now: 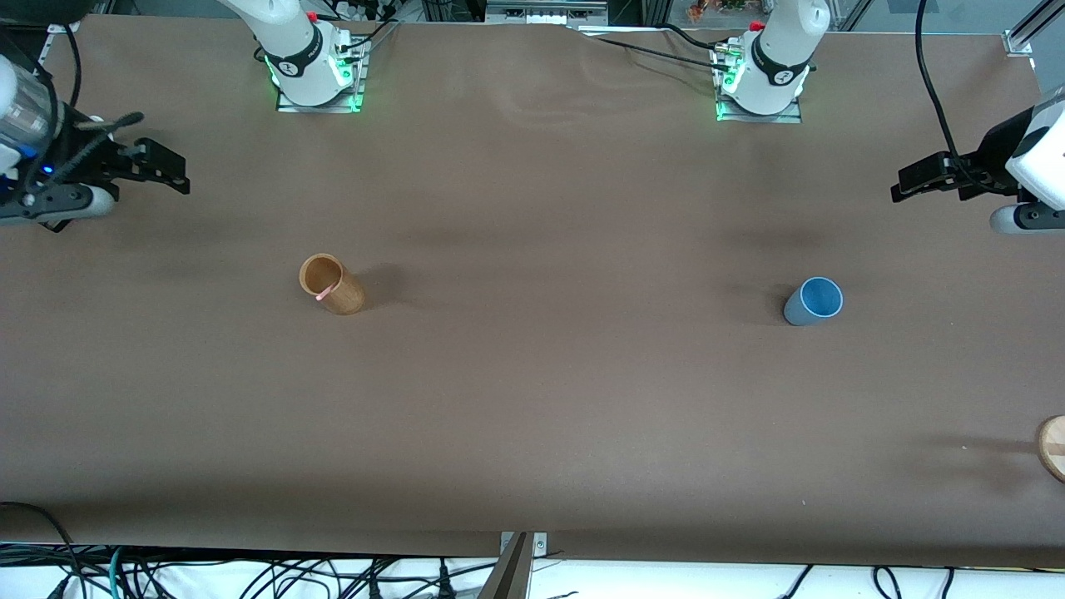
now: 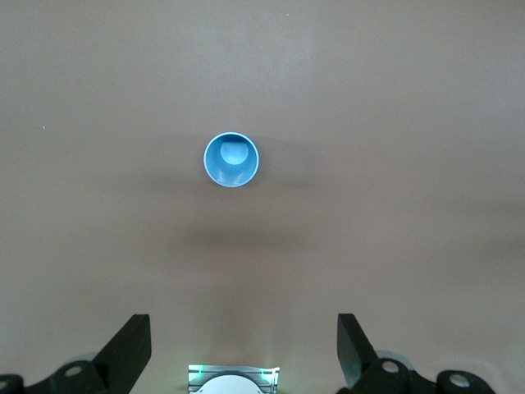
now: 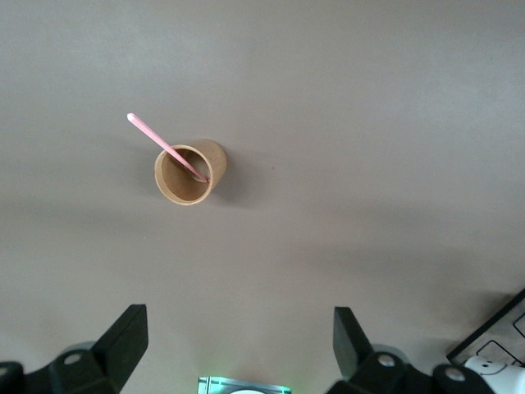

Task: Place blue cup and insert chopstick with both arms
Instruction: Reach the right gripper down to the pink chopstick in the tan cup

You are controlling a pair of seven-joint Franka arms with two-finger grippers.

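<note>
The blue cup [image 1: 813, 301] stands upright toward the left arm's end – the chopstick [image 3: 166, 148] leans in a brown wooden cup [image 1: 331, 284]. Left gripper [image 2: 244, 349] and right gripper [image 3: 239, 343] hang high over the table, fingers spread, grasping nothing.

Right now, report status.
Left gripper and right gripper open, high, empty. Blue cup upright, untouched. Chopstick leaning in brown cup.

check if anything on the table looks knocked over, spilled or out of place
Nothing stands out. The blue cup stands upright and empty toward the left arm's end. The chopstick leans inside the upright brown cup toward the right arm's end. Left gripper and right gripper hover open, holding nothing.
</note>
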